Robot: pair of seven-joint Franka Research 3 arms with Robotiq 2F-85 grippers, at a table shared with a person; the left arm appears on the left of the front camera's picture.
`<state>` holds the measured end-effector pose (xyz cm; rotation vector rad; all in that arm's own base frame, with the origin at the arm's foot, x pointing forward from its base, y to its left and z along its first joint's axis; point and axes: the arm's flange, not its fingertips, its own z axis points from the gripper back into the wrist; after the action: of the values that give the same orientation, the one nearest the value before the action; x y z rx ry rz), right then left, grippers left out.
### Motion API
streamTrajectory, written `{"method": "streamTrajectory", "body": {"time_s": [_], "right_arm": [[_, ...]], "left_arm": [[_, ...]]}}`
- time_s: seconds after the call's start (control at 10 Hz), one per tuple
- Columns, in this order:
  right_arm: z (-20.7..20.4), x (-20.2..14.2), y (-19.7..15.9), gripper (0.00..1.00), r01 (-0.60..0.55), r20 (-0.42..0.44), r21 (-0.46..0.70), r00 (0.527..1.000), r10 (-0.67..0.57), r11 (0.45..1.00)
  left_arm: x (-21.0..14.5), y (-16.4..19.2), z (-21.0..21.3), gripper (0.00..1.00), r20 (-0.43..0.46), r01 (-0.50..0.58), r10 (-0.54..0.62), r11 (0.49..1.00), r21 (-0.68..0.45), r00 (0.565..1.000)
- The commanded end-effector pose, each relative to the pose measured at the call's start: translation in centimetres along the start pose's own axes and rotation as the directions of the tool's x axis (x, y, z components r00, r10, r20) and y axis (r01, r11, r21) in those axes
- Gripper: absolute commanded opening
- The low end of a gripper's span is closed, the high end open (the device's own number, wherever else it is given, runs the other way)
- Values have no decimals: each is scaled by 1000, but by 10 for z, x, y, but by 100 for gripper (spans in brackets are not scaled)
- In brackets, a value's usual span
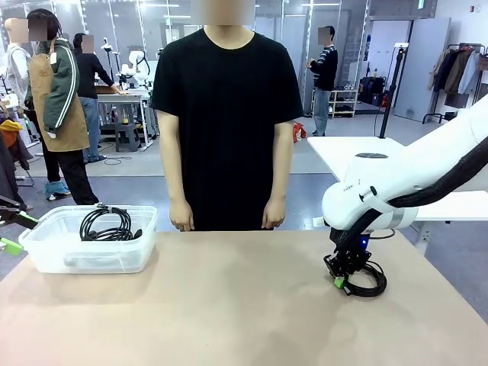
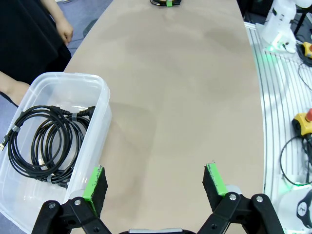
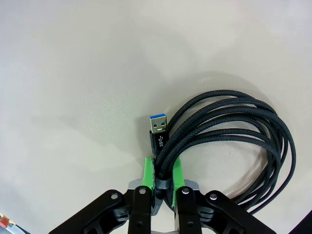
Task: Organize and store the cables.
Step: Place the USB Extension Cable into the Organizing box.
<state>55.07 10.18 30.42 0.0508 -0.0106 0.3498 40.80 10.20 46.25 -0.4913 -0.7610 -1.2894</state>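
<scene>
Right now the coiled cable (image 3: 229, 146) lies flat on the table (image 1: 244, 305), near the right-hand edge from the robot's side, w/ its blue-tongued USB plug (image 3: 158, 129) poking out at the inner side of the loops. The right gripper (image 3: 163, 175) is down on it, jaws pinched narrow on the bundle of strands just behind that plug, green pads (image 3: 147, 170) pressed either side. Another coil (image 2: 46, 141) already sits in the clear plastic bin (image 1: 46, 255) over at the table's left end, well apart from this one. The left gripper (image 2: 156, 183) hangs just beside that bin's near wall, jaws spread wide, nothing btwn them. A person (image 1: 227, 114) stands at the far side, hands down at the table edge, not touching anything. What could go wrong, I'd say: the grip looks to catch only one side of the coil, so on lifting, the loops may sag, unwind or slip strand by strand out of the pads, though I can see a tie round this bundle. A dangling loop could then snag on the bin's rim or drape over the wall instead of dropping inside. The plug may also catch on the table as the coil tips.
</scene>
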Motion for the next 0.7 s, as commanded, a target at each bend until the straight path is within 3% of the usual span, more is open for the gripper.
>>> {"method": "streamTrajectory", "body": {"time_s": [0.0,0.1,0.2,0.4,0.6], "right_arm": [[-1,0,0,1,-1,-1,0,1000,1,1000],[-1,0,0,1,-1,-1,0,1000,1,1000],[0,0,0,17,0,0,0,1000,0,1000],[70,-6,27,17,-1,-36,-88,999,-2,996],[107,-1,56,17,-16,-87,-122,996,5,992]], "left_arm": [[3,1,-3,100,5,-13,13,1000,22,1000],[3,1,-3,100,5,-13,13,1000,22,1000],[3,1,-3,100,5,-13,13,1000,22,1000],[3,1,-3,100,5,-13,13,1000,22,1000],[3,1,-3,100,5,-13,13,1000,22,1000]]}}
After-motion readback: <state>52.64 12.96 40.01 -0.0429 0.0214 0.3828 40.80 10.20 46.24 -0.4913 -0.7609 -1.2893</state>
